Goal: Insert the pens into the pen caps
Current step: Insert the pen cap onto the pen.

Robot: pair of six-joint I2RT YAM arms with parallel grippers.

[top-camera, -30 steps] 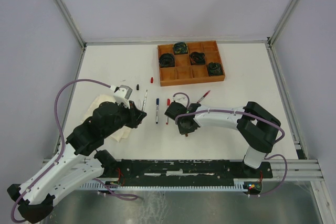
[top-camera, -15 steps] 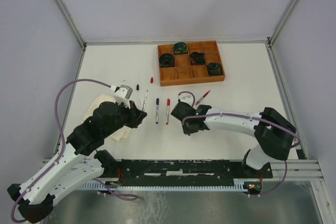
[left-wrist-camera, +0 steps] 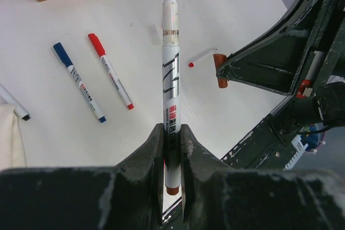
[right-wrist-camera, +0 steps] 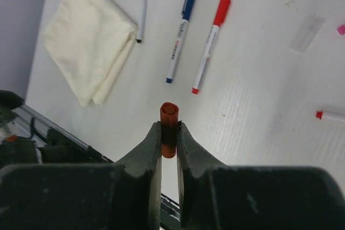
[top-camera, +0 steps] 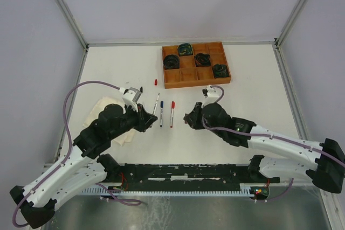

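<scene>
My left gripper point(left-wrist-camera: 171, 134) is shut on a white pen point(left-wrist-camera: 171, 74) with a bare black tip that points away from the wrist; from above the pen point(top-camera: 156, 103) slants over the table. My right gripper point(right-wrist-camera: 169, 131) is shut on a brown pen cap point(right-wrist-camera: 168, 118), open end outward. In the left wrist view that cap point(left-wrist-camera: 218, 75) sits to the right of the pen's tip, apart from it. A blue-capped pen point(top-camera: 161, 113) and a red-capped pen point(top-camera: 172, 113) lie side by side between the two grippers. A loose red cap point(top-camera: 156, 82) and a black cap point(top-camera: 141, 88) lie farther back.
A wooden compartment tray point(top-camera: 186, 74) with dark cable coils stands at the back. A folded cream cloth point(right-wrist-camera: 89, 30) lies left, an uncapped pen point(right-wrist-camera: 142, 17) beside it. Another red-tipped pen point(right-wrist-camera: 331, 115) lies at the right.
The right gripper has closed on the brown cap and lifted it, staying beside the capped pens. The left gripper has shifted slightly right with its pen.
</scene>
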